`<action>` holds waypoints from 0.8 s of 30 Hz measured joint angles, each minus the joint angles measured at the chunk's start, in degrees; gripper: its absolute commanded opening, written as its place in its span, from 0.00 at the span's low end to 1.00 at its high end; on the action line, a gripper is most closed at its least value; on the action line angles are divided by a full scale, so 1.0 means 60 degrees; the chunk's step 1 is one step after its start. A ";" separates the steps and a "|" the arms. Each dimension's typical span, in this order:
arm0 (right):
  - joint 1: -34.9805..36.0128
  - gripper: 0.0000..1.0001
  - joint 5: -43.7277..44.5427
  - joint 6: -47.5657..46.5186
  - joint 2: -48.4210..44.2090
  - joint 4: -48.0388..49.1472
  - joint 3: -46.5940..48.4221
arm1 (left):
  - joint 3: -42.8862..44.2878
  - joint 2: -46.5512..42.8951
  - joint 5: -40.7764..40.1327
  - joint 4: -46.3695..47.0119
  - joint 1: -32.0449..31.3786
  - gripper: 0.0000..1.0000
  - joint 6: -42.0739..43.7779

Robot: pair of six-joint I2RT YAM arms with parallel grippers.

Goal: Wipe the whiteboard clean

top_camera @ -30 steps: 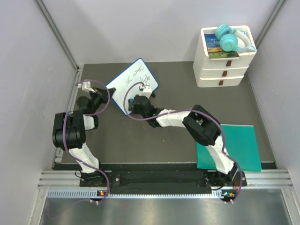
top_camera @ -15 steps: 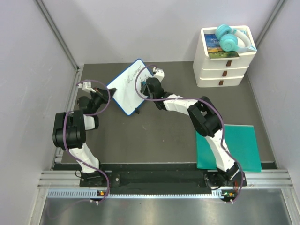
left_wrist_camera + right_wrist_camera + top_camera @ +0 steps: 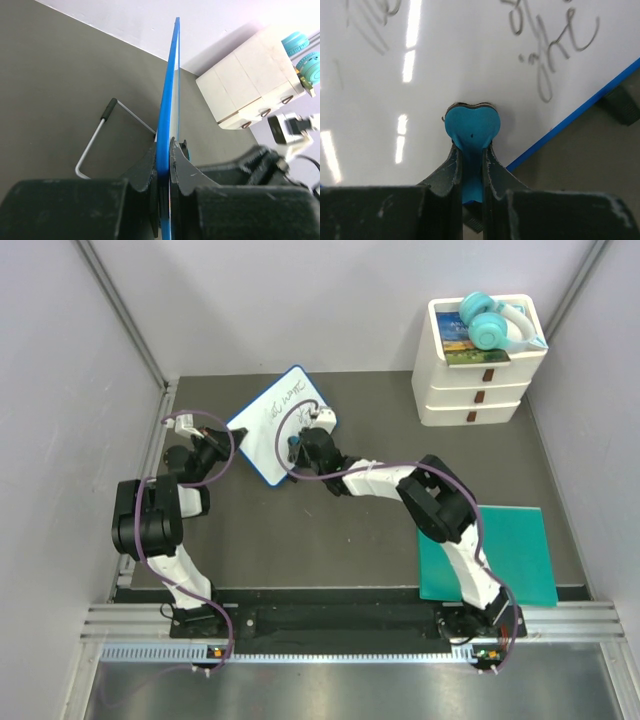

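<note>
The whiteboard (image 3: 272,423), white with a blue rim, stands tilted at the back left of the table, with dark scribbles on its upper part (image 3: 285,400). My left gripper (image 3: 219,447) is shut on its left edge; the left wrist view shows the blue rim (image 3: 168,95) edge-on between the jaws of that gripper (image 3: 164,150). My right gripper (image 3: 296,446) is shut on a blue heart-shaped eraser (image 3: 471,125) pressed against the board's face (image 3: 435,60) near its lower right rim. Scribbles (image 3: 555,40) remain up and to the right of the eraser.
A white three-drawer unit (image 3: 476,380) with teal headphones (image 3: 488,322) on top stands at the back right. A teal mat (image 3: 510,555) lies at the front right. The board's wire stand (image 3: 97,137) rests on the dark table behind it. Grey walls close in both sides.
My right gripper swept the eraser up toward the board's top right corner, then back down toward its lower edge. The left gripper and board stayed put.
</note>
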 measured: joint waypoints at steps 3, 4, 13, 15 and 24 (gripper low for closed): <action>0.0455 0.00 -0.0007 -0.0106 -0.0127 0.0306 -0.0328 | 0.0000 0.0022 0.0011 0.0022 0.0011 0.00 0.0000; 0.0586 0.00 0.0000 -0.0149 -0.0135 0.0404 -0.0379 | 0.0000 0.0033 0.0015 0.0033 0.0015 0.00 0.0004; 0.0681 0.00 -0.0007 -0.0357 -0.0135 0.0382 -0.0335 | 0.0000 0.0058 0.0055 0.0073 0.0051 0.00 0.0000; 0.0681 0.00 -0.0080 -0.0448 -0.0120 0.0175 -0.0189 | 0.0000 0.0058 0.0051 0.0080 0.0051 0.00 0.0000; 0.0670 0.00 -0.0648 -0.0576 -0.0007 -0.0627 0.0667 | 0.0000 0.0098 0.0029 0.0106 0.0051 0.00 -0.0040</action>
